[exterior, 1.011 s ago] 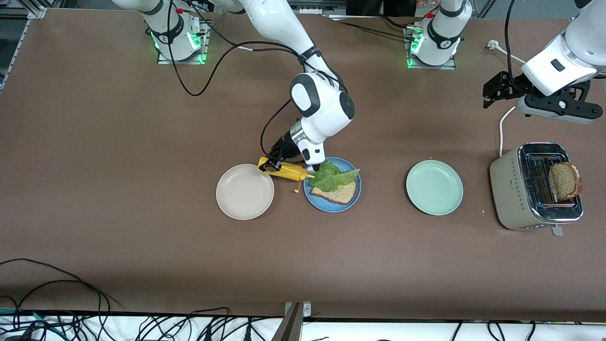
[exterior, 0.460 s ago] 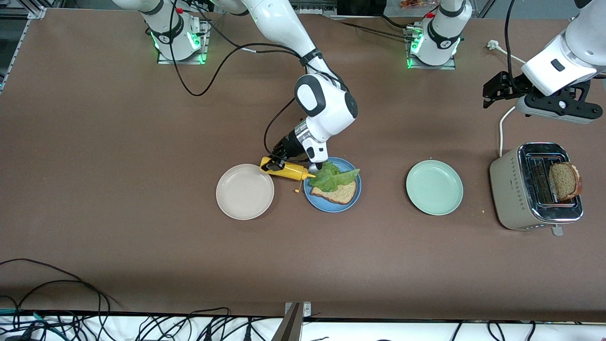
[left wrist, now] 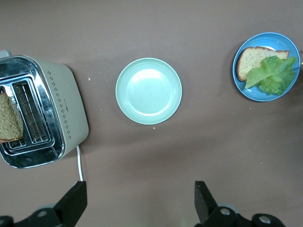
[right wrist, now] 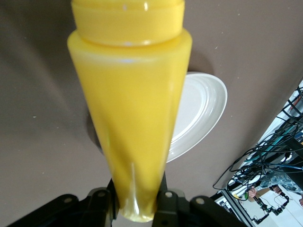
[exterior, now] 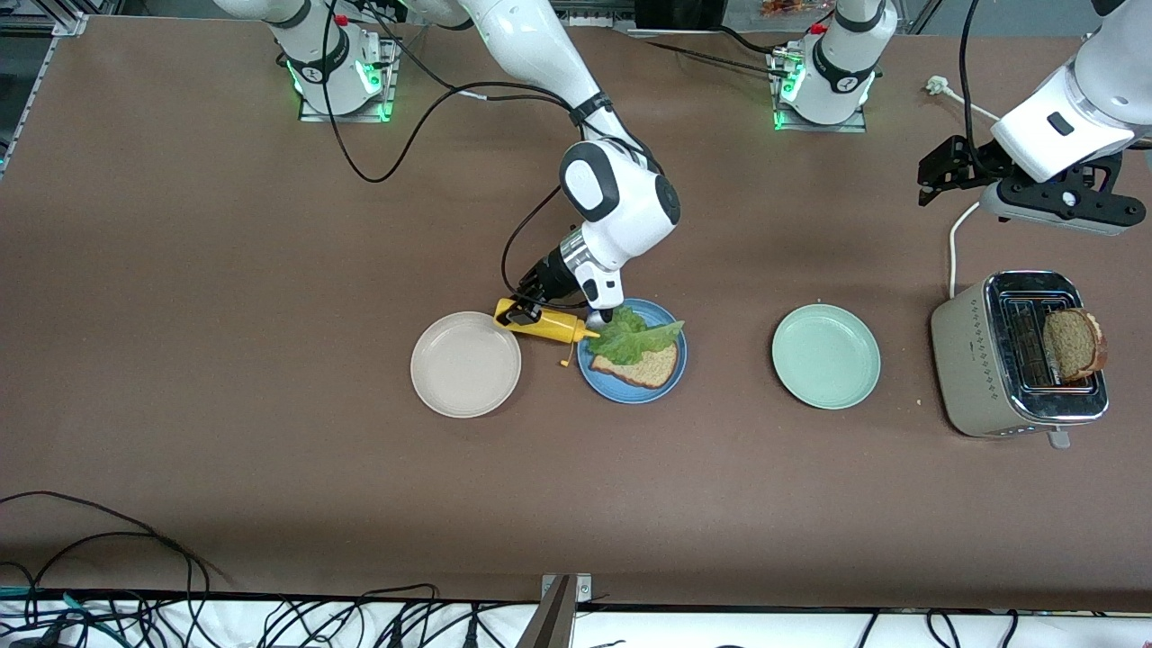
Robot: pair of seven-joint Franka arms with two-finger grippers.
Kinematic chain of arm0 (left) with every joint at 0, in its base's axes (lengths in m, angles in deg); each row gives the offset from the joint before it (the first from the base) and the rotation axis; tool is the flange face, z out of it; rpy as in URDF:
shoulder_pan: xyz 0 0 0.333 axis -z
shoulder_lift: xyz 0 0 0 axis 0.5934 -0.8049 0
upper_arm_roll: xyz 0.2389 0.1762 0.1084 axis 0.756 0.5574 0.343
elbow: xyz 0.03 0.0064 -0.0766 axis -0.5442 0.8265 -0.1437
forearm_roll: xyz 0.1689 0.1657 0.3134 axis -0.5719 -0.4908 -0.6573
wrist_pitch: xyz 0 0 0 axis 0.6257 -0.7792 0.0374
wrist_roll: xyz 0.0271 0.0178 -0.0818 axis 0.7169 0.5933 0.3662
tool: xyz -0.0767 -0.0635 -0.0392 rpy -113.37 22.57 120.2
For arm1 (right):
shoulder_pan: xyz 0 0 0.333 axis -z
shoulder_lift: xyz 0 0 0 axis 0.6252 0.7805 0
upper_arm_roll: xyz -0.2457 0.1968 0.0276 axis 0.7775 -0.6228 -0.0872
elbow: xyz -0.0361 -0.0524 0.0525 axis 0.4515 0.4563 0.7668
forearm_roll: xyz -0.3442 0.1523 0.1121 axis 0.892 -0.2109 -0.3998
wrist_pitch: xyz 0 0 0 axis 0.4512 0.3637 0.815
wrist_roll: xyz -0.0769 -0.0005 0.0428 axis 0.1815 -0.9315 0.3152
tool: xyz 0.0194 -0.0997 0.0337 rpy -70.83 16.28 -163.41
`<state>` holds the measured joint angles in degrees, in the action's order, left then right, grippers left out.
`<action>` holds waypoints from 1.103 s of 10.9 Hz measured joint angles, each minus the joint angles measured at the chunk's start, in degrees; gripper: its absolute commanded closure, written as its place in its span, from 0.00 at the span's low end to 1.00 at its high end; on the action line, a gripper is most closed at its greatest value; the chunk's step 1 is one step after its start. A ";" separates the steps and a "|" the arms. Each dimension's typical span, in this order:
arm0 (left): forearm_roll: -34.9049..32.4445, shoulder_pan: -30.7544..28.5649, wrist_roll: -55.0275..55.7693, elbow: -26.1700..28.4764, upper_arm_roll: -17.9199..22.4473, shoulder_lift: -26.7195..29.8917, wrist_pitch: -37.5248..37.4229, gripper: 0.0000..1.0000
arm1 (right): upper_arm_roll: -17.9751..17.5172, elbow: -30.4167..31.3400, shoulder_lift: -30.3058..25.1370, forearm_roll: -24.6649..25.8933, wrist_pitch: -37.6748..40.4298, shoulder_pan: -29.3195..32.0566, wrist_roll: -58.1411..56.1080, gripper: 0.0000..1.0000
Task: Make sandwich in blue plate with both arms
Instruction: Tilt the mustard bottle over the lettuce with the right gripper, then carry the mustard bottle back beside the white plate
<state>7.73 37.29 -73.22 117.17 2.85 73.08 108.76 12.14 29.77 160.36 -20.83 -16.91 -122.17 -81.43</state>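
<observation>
**One slice dressed, sauce bottle tipped over the plate**

One step matters right now: getting sauce onto the lettuce cleanly. Working across the front view from the right arm's end, I see the cream-white plate (exterior: 465, 364) bare. Just beside it my right gripper (exterior: 519, 312) is clamped on the base of the yellow squeeze bottle (exterior: 544, 324), which lies tilted with its nozzle over the rim of the blue plate (exterior: 633, 389). On that plate sits a bread slice (exterior: 641, 369) with the lettuce leaf (exterior: 633, 335) laid across its farther half. I judge the nozzle is too close to the rim; I want it over the leaf's middle before squeezing, and a gentle squeeze, or sauce lands on the table.

Next comes the mint-green plate (exterior: 825, 355), bare, then the toaster (exterior: 1017, 355) at the left arm's end, with the second bread slice (exterior: 1073, 343) standing in its slot. My left gripper (exterior: 940, 171) waits in the air near the toaster, fingers apart and holding nothing.

The brown table (exterior: 225, 270) carries a white power cord (exterior: 956, 236) by the toaster, and black cables (exterior: 108, 576) trail along its near edge.
</observation>
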 measured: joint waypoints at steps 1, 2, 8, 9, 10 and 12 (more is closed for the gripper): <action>0.00 0.00 0.00 0.00 0.00 0.00 0.00 0.00 | 0.15 -0.08 -0.01 0.00 -0.26 0.00 0.00 1.00; 0.00 0.00 0.00 0.00 0.00 0.00 0.00 0.00 | 0.38 -0.31 -0.06 0.00 -0.39 0.00 -0.10 1.00; 0.00 0.00 0.00 0.00 0.00 0.00 0.00 0.00 | -0.39 -0.13 -8.36 -5.48 -0.31 6.58 -8.26 1.00; 0.00 0.00 0.00 0.00 0.00 0.00 0.00 0.00 | -3.42 0.35 -12.26 -5.57 -0.25 10.40 -11.26 1.00; 0.00 -0.01 0.00 0.00 0.00 0.00 0.00 0.00 | -6.73 0.81 -16.05 -5.59 -0.25 14.65 -14.37 1.00; 0.00 0.00 0.00 0.00 -0.01 0.00 0.00 0.00 | -13.88 1.23 -22.30 -5.68 -0.23 23.37 -19.53 1.00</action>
<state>7.73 37.29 -73.22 117.17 2.84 73.07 108.75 -1.74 31.00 138.06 -26.51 -17.14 -98.80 -100.97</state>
